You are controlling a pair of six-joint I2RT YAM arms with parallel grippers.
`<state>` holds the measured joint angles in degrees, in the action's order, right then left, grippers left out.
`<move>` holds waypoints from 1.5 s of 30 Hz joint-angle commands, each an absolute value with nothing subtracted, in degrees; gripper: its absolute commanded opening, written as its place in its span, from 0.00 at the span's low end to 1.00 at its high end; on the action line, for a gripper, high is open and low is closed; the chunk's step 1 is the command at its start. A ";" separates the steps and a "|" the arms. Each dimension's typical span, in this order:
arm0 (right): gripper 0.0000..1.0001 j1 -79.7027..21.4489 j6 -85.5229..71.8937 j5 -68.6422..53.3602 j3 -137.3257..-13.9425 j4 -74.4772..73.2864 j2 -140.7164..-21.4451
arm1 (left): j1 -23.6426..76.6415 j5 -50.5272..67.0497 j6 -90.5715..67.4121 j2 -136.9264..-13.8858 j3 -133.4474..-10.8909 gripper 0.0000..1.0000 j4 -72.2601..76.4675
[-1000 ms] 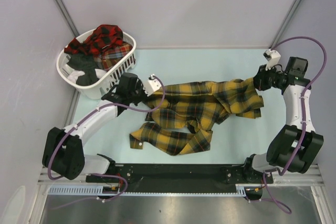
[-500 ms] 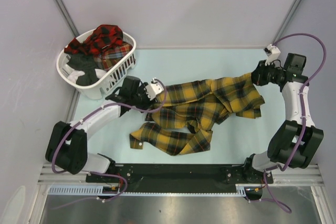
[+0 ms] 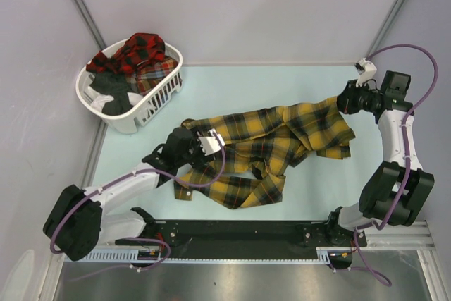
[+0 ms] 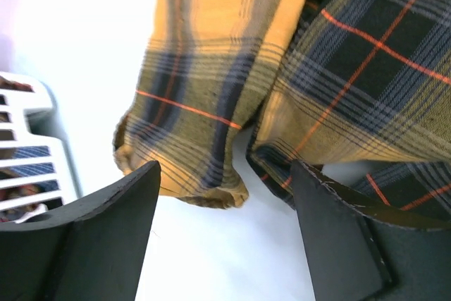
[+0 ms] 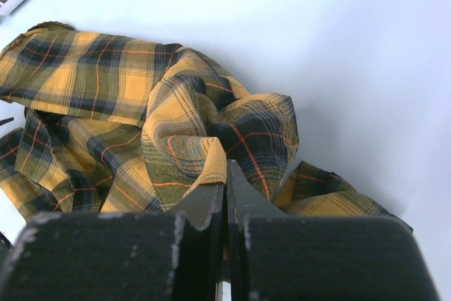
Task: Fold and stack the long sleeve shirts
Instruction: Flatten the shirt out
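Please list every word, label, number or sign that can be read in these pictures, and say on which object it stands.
There are none. The yellow plaid shirt, the red plaid shirts, the white basket and the table show no readable text in any view.

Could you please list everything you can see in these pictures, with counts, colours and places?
yellow plaid shirt: one, mustard with black checks, crumpled mid-table.
laundry basket: one, white, far left of the table.
red plaid clothes: count unclear, red and black, heaped in the basket.
table: one, pale green, under everything.
left gripper: one, black, open, by the shirt's left end.
right gripper: one, black, shut on the shirt's right end.
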<state>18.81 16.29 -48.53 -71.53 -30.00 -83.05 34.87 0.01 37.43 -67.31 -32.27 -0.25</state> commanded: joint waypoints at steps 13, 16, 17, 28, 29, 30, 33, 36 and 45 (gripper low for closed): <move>0.00 19.16 16.61 -48.87 -71.10 -28.21 -82.97 | 35.86 0.09 45.70 -81.38 -37.00 0.63 9.75; 0.00 19.86 16.61 -49.04 -71.28 -28.47 -83.41 | 35.95 -4.73 46.40 -83.58 -37.96 0.54 12.39; 0.00 19.95 16.61 -49.04 -71.19 -28.39 -83.32 | 35.77 -5.79 46.75 -83.32 -38.06 0.47 13.18; 0.00 21.01 14.16 -49.57 -73.47 -26.55 -82.88 | 25.58 -0.53 50.10 -77.78 -49.80 0.10 -6.91; 0.00 21.01 13.80 -49.66 -73.65 -25.76 -82.71 | 24.79 3.82 49.23 -78.39 -51.31 0.09 -9.03; 0.00 21.01 13.54 -49.75 -73.83 -25.40 -82.53 | 23.39 5.78 49.04 -78.83 -52.89 0.09 -11.31; 0.00 21.01 13.10 -50.10 -74.88 -25.40 -82.70 | 23.03 7.90 49.22 -80.42 -55.89 0.06 -15.46; 0.00 21.18 12.92 -49.75 -75.85 -25.31 -82.53 | 22.15 10.10 48.52 -81.30 -58.26 0.00 -17.92; 0.00 23.38 1.44 -45.27 -84.70 -13.55 -82.09 | 17.84 12.40 39.91 -83.23 -81.34 0.00 -25.31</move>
